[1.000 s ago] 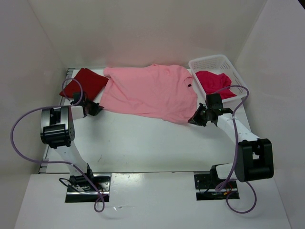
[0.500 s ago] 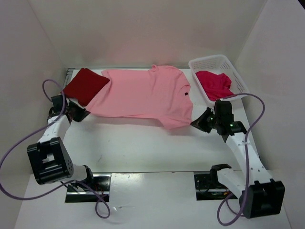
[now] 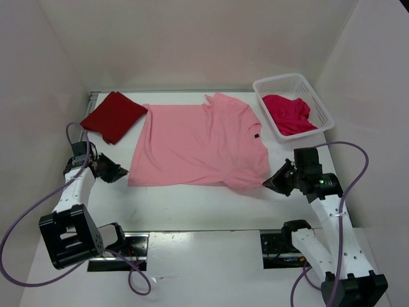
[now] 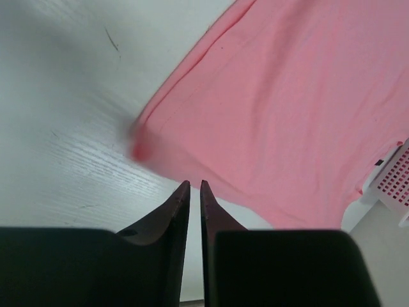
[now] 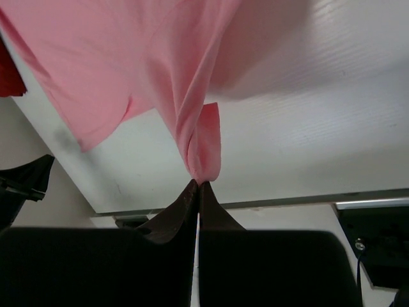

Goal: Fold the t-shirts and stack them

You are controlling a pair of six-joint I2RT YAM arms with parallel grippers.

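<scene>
- Three t-shirts are in play. At the far left of the bench [image 3: 192, 204] the dark red t-shirt [image 3: 114, 116] lies folded, a fair base for the stack.
- The left hand [image 3: 118, 171] sits low, just beside the near left corner of the light pink t-shirt [image 3: 195, 144] but apart from it. Its fingers stand a slit apart with no cloth between them. It needs a fresh bite on that corner before any fold starts.
- The light pink t-shirt lies spread mid-bench, mostly flat, with wrinkles toward its right side. The step in hand looks like flattening it, so both near corners should be pulled evenly and low.
- The right hand [image 5: 197, 185] is closed on the shirt's near right corner, with the cloth bunched into a twisted tail at the fingertips. It should draw gently outward and toward the near edge, since a hard tug would likely drag the whole shirt askew.
- At the far right the magenta-crimson t-shirt [image 3: 291, 114] sits crumpled in the white lattice basket [image 3: 279, 83], untouched.
</scene>
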